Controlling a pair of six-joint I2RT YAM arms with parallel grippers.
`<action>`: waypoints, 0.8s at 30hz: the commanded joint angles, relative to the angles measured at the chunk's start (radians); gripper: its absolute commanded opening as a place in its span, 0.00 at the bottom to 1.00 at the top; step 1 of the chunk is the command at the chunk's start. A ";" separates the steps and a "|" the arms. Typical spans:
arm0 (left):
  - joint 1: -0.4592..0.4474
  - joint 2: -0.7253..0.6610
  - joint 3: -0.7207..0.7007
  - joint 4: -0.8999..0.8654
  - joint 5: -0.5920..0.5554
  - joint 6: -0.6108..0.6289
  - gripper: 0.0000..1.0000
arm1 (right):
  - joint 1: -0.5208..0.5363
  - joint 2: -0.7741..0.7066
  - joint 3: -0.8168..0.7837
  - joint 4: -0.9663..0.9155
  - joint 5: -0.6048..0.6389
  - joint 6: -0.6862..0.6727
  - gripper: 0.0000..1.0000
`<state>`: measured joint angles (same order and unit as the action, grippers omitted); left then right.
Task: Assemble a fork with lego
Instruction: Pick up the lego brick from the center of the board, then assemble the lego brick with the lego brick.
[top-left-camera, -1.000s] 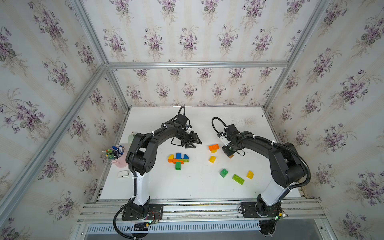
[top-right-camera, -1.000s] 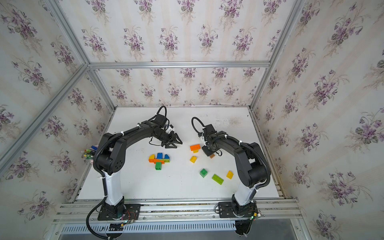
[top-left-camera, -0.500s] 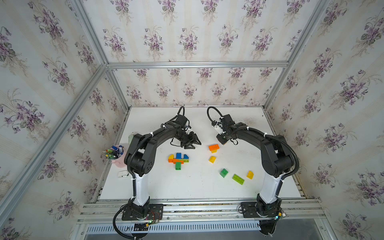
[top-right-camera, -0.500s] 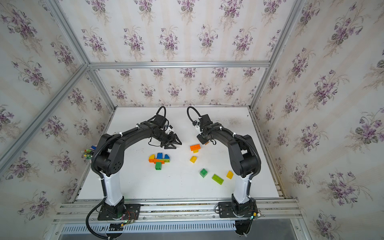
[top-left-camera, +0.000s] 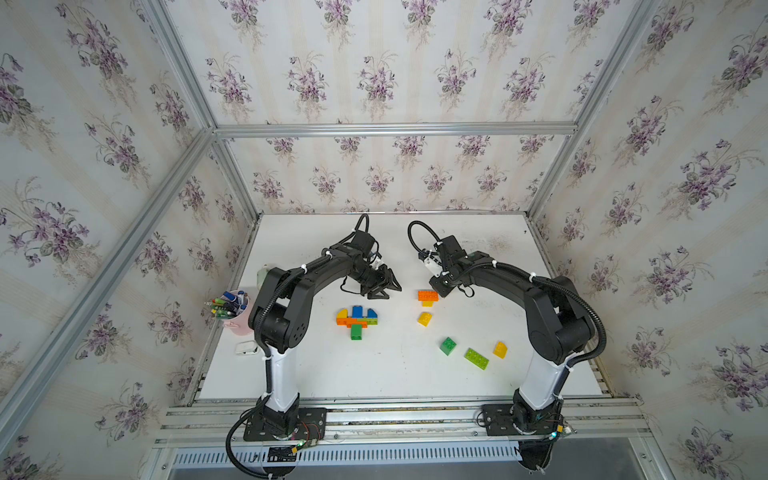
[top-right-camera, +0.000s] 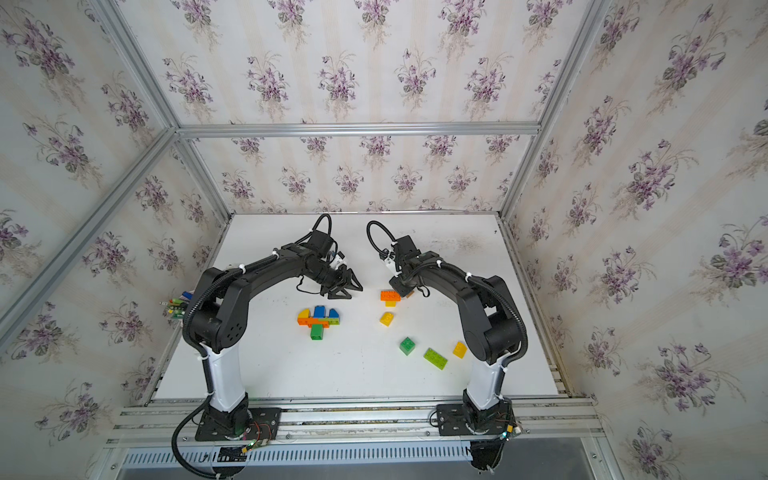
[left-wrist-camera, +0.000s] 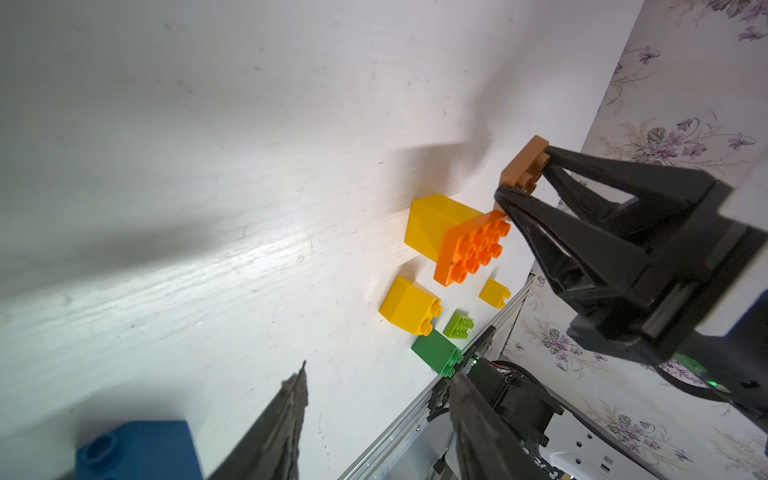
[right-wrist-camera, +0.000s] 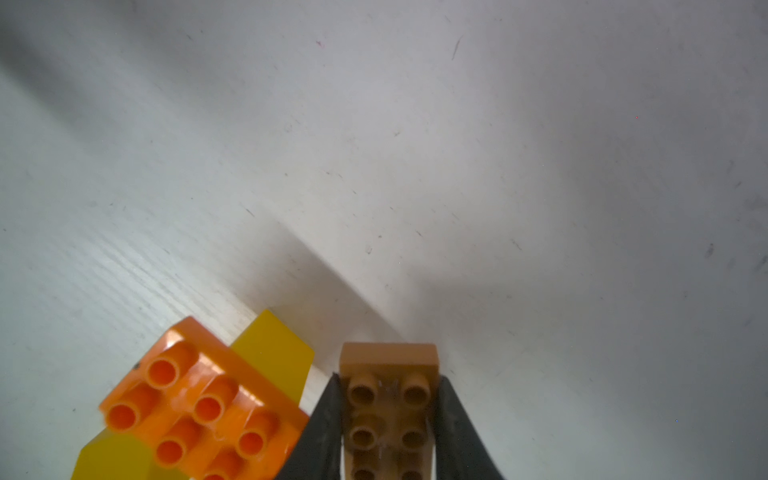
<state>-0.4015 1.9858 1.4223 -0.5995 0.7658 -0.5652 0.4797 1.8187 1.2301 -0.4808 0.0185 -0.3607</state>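
The joined bricks (top-left-camera: 356, 319) lay left of the stacked pair (top-left-camera: 427, 297); three loose bricks (top-left-camera: 476, 358) lay nearer the bases, apparently apart.

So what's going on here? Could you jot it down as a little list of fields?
Job: build a fork from lego
Partly built piece: joined bricks flat on the table
Right fingers: shut on a brown brick
Left fingers: open, holding nothing
Beside the brown brick: orange plate on a yellow brick
Loose bricks: dark green, lime, two yellow
Off to the side: cup of marker pens

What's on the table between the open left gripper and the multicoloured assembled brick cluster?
Nothing: in both top views, bare white table separates the left gripper from the cluster.
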 joint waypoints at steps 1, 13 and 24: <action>0.000 -0.002 0.000 0.013 -0.002 -0.001 0.57 | 0.011 -0.027 -0.013 -0.018 0.000 0.018 0.22; -0.018 0.015 0.022 0.017 0.010 0.000 0.57 | 0.027 -0.101 -0.046 -0.064 0.080 -0.003 0.23; -0.062 0.104 0.135 0.042 0.054 -0.008 0.50 | 0.027 -0.165 -0.017 -0.226 -0.134 -0.070 0.25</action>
<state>-0.4553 2.0796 1.5356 -0.5781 0.7933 -0.5724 0.5049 1.6585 1.2068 -0.6353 -0.0116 -0.3897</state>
